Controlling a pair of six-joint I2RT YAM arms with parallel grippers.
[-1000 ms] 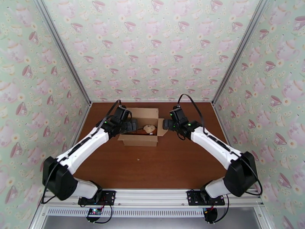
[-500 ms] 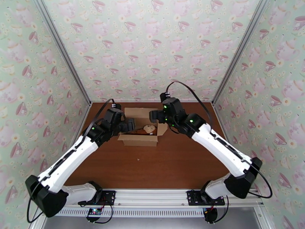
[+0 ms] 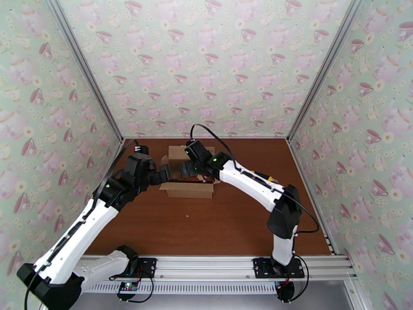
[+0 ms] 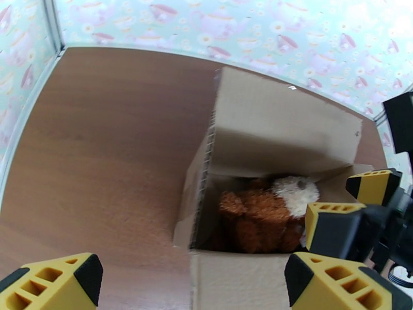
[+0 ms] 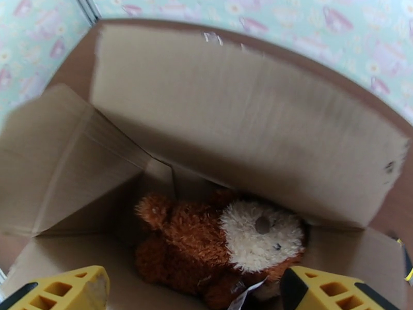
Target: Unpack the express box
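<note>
- Brown cardboard first: the express box (image 3: 188, 190) sits toward the far middle of the counter (image 3: 217, 228), with its flaps folded back and its top wide open.
- Down inside, a brown-and-cream plush toy (image 5: 222, 238) lies on the bottom of the box, pale muzzle turned up.
- The right gripper (image 5: 199, 288) hangs right over the opening with its yellow fingers spread apart. The toy is below and between them, and as far as I can tell they are not touching it.
- The left gripper (image 4: 193, 282) is at the box's left side near the front corner, jaws spread wide, empty and clear of the cardboard.
- Step in hand, by my read: the opening part is done, and this is the reach-in to lift the contents out.
- The next move calls for the right gripper to drop straight down between the flaps, centre on the toy's body and close on the soft fur.
- The left gripper could steady a box wall so the light carton doesn't ride up with the toy.
</note>
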